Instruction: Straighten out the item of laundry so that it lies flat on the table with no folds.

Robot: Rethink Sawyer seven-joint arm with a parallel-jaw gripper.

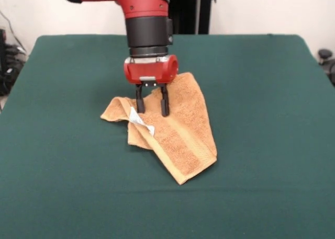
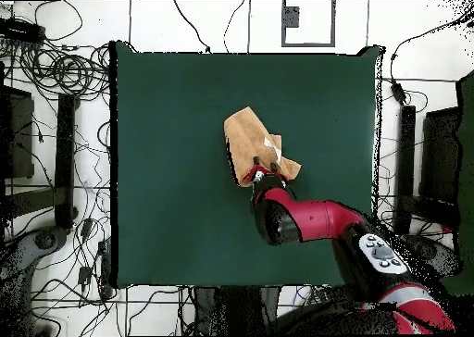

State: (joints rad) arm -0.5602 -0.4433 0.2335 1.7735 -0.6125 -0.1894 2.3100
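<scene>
You had bare table [image 1: 272,145] on every side of the rumpled towel [image 1: 180,139]; only the gripper [image 1: 152,111], its fingers spread over the towel's folded edge, stood in your way.

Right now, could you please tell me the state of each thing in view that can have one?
Towel: crumpled, folded over itself at one side, not yet flat; white tag showing.
Pincer: open, fingers pointing down, tips at the towel's folded part, nothing clamped.
Table: green cover smooth, bearing only the towel.
</scene>
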